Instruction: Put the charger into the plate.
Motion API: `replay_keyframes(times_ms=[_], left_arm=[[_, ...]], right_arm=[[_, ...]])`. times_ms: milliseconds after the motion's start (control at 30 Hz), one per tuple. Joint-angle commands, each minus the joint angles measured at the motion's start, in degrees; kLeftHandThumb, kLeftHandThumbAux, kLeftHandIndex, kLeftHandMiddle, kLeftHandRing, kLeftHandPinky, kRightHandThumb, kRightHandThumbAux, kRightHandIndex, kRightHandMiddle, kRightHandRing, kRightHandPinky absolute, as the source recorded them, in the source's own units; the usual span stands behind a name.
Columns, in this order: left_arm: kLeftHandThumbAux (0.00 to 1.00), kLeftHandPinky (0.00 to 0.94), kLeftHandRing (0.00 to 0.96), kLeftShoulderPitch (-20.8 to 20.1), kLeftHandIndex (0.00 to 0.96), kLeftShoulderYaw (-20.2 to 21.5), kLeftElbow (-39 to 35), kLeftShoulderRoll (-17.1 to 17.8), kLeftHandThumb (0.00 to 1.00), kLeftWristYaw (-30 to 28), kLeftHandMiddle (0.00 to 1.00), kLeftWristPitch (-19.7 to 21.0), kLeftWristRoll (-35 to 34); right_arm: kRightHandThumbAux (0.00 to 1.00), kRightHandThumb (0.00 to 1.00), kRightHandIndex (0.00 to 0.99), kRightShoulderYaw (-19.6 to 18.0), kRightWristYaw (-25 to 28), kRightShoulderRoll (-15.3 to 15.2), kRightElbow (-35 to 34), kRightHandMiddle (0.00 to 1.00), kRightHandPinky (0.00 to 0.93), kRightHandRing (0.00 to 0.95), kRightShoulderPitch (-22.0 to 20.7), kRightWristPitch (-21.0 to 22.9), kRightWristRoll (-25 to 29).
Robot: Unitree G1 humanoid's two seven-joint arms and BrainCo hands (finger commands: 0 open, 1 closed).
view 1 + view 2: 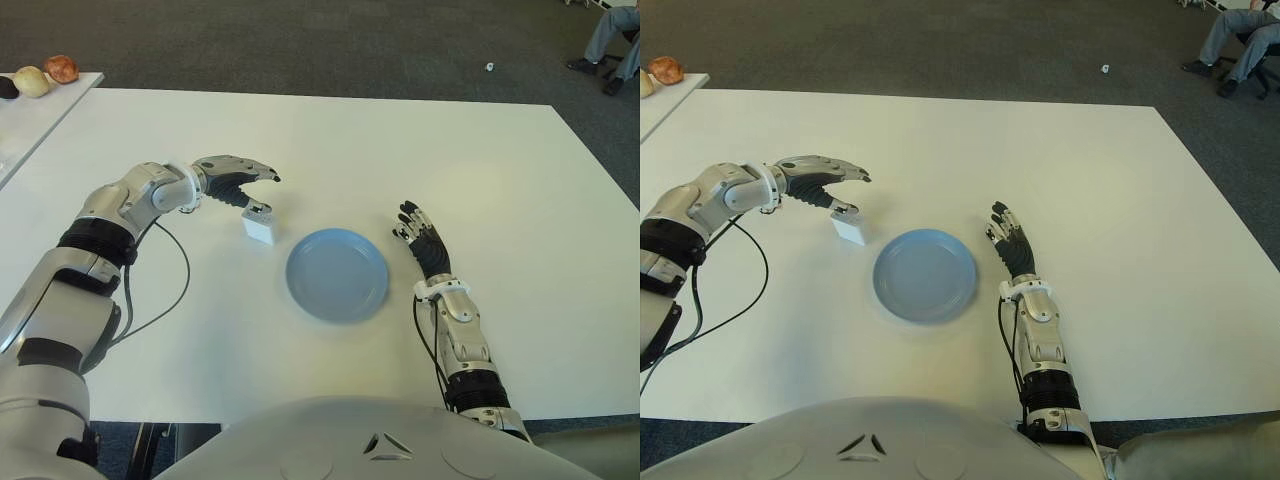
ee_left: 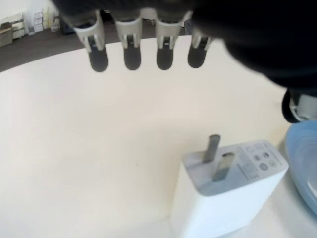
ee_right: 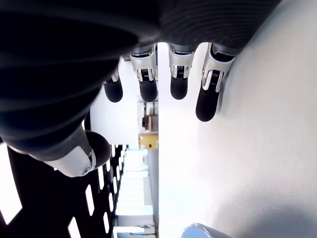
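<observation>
The charger (image 1: pixel 259 225) is a small white cube with two metal prongs pointing up; it stands on the white table (image 1: pixel 420 150) just left of the light blue plate (image 1: pixel 337 274). My left hand (image 1: pixel 238 181) hovers right above and behind the charger (image 2: pixel 225 188), fingers spread and holding nothing. In the left wrist view the fingertips (image 2: pixel 131 58) hang well clear of the prongs. The plate (image 1: pixel 925 274) has nothing in it. My right hand (image 1: pixel 420 235) shows just right of the plate, fingers straight and relaxed.
A second white table (image 1: pixel 30 115) at the far left carries a few rounded food items (image 1: pixel 60 68). A seated person's legs (image 1: pixel 612 40) show at the far right on the dark carpet. Bare tabletop lies beyond and right of the plate.
</observation>
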Motion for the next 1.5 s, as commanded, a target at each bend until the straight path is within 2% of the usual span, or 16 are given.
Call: replay_keyframes(times_ms=[33, 367, 667, 1167, 1500], left_arm=[[0.240, 0.094, 0.047, 1.26, 0.038, -0.34, 0.77, 0.24, 0.402, 1.27, 0.051, -0.59, 0.48], [0.256, 0.084, 0.043, 1.29, 0.032, -0.56, 1.57, 0.14, 0.419, 1.85, 0.046, -1.35, 0.54], [0.243, 0.083, 0.039, 1.48, 0.022, -0.77, 1.28, 0.34, 0.385, 2.53, 0.040, -1.31, 1.20], [0.242, 0.068, 0.023, 2.61, 0.000, -0.84, 2.20, 0.67, 0.296, 5.49, 0.023, -4.21, 1.30], [0.262, 0.063, 0.023, 2.78, 0.000, -1.50, 4.77, 0.08, 0.289, 8.08, 0.027, -4.33, 2.17]], right_arm=[[0.584, 0.000, 0.000, 0.19, 0.34, -0.10, 1.68, 0.000, 0.000, 0.000, 0.32, 1.48, -0.02], [0.582, 0.000, 0.000, 0.17, 0.41, -0.09, 1.84, 0.000, 0.000, 0.000, 0.19, 1.63, -0.04], [0.583, 0.000, 0.000, 0.14, 0.30, -0.14, 2.07, 0.000, 0.000, 0.000, 0.09, 1.56, -0.14], [0.582, 0.000, 0.000, 0.11, 0.31, -0.13, 2.41, 0.000, 0.000, 0.000, -0.21, 1.39, -0.10], [0.584, 0.000, 0.000, 0.08, 0.31, -0.11, 2.20, 0.000, 0.000, 0.000, -0.28, 1.59, -0.01]])
